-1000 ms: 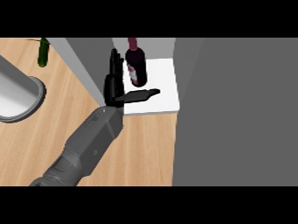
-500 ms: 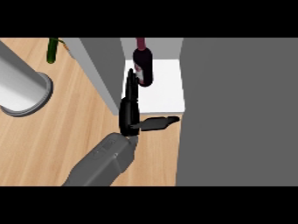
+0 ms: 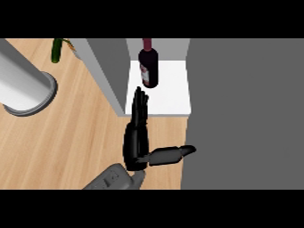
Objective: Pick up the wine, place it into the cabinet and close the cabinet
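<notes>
Wine (image 3: 148, 67) stands inside the cabinet (image 3: 111, 67), on its white shelf (image 3: 169, 95), close to the grey left wall. One black hand (image 3: 138, 133) shows, coming up from the lower edge over the wooden tabletop (image 3: 55, 138); which hand it is cannot be told. Fingers (image 3: 140, 104) are straight, pointing toward the bottle, tips just short of it, not touching. Thumb (image 3: 170, 154) sticks out right toward the grey door (image 3: 253, 116). It grips nothing. Grey cylinder (image 3: 16, 82) stands at left. Green object (image 3: 57, 50) lies near the top edge.
</notes>
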